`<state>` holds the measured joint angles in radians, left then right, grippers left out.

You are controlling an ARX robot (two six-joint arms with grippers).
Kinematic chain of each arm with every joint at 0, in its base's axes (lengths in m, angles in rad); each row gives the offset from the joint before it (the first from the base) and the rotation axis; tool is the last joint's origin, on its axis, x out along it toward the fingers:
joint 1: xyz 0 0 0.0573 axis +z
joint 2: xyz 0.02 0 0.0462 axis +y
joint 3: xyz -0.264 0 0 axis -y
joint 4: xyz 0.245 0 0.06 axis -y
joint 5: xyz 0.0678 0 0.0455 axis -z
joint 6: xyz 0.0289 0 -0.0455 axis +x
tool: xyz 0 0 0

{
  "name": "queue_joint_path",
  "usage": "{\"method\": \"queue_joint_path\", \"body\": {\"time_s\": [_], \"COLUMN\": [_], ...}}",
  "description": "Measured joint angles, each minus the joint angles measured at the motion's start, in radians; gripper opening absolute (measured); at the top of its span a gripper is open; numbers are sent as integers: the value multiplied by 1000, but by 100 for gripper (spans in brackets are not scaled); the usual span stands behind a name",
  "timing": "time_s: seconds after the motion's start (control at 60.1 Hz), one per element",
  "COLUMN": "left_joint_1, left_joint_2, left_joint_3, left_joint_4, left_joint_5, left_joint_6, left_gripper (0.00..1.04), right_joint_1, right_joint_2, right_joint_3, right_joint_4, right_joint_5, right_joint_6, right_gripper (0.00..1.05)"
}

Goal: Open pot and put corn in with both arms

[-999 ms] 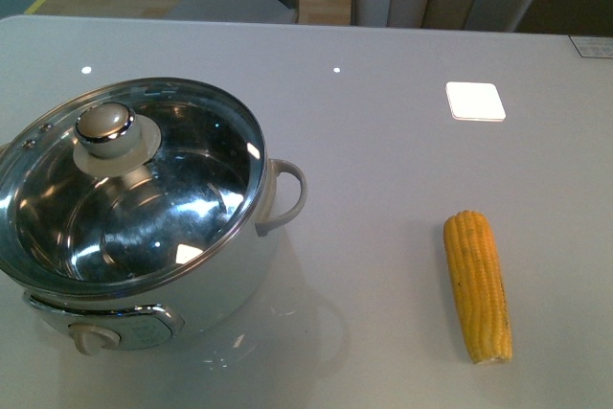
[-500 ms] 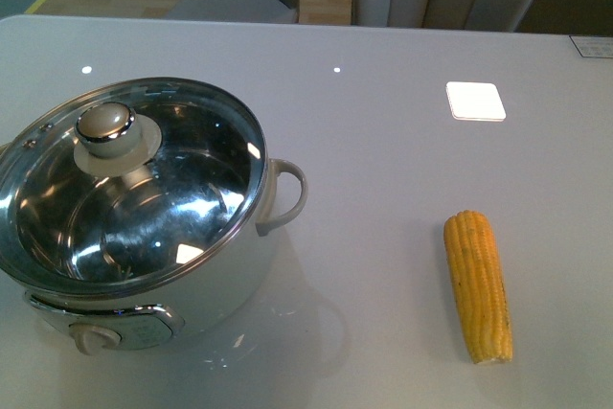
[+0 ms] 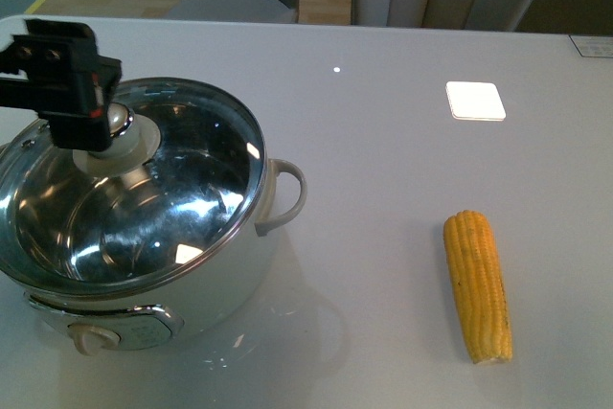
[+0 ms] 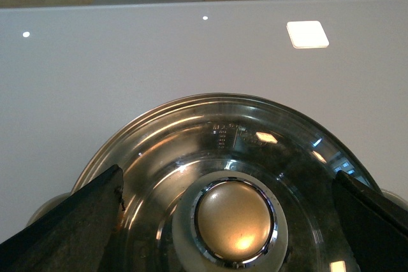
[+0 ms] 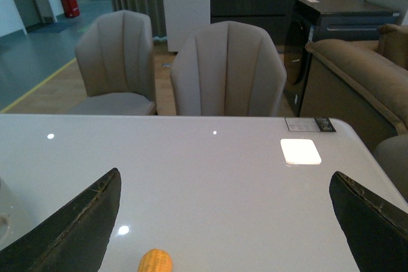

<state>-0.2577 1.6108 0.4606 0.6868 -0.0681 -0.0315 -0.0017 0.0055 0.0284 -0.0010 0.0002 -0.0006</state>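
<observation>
The step in hand is lifting the lid [image 3: 182, 189], which sits closed on the pot [image 3: 239, 275]. The left gripper [image 3: 84, 120] hovers over the pot's far-left side, directly above the lid knob [image 4: 234, 221]. Its jaws stand spread wide, one on each side of the knob, gripping nothing. The front view hides the fingertips behind the gripper body, so they are probably above the knob's neck rather than level with it.

To do it well, the jaws should drop until they bracket the narrow neck under the knob's metal cap, then close squarely and lift straight up so the rim clears evenly. The lid should then be carried off away from the corn.

The corn [image 3: 477, 284] lies on the table [image 3: 383, 141] well to the right of the pot, apart from it. It is a yellow-orange cob with tidy kernel rows, its cut end nearest the robot. The right gripper [image 5: 220, 234] hangs wide apart and empty above the table to the right of the pot.
</observation>
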Motion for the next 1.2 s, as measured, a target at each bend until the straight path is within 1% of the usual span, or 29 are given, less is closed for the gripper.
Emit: {"method": "queue_joint_path", "body": {"time_s": [0.25, 0.816, 0.849, 0.966, 0.999, 1.082, 1.132, 1.199], "left_joint_1": [-8, -12, -14, -24, -24, -26, -26, -29], "left_joint_2": [182, 315, 320, 327, 327, 329, 329, 333], "left_joint_3": [57, 89, 90, 91, 91, 91, 91, 90], "left_joint_4": [69, 158, 163, 180, 183, 192, 197, 209], "left_joint_5": [-19, -45, -45, -55, -56, -65, -68, -79], "left_joint_6": [-12, -44, -45, -42, -41, -39, -36, -32], "left_gripper": [98, 98, 92, 66, 63, 49, 43, 43], "right_joint_1": [0, 0, 0, 0, 0, 0, 0, 0], "right_joint_2": [0, 0, 0, 0, 0, 0, 0, 0], "right_joint_3": [0, 0, 0, 0, 0, 0, 0, 0], "right_joint_4": [0, 0, 0, 0, 0, 0, 0, 0], "right_joint_5": [0, 0, 0, 0, 0, 0, 0, 0], "right_joint_6": [0, 0, 0, 0, 0, 0, 0, 0], "right_gripper": [96, 96, 96, 96, 96, 96, 96, 96]}}
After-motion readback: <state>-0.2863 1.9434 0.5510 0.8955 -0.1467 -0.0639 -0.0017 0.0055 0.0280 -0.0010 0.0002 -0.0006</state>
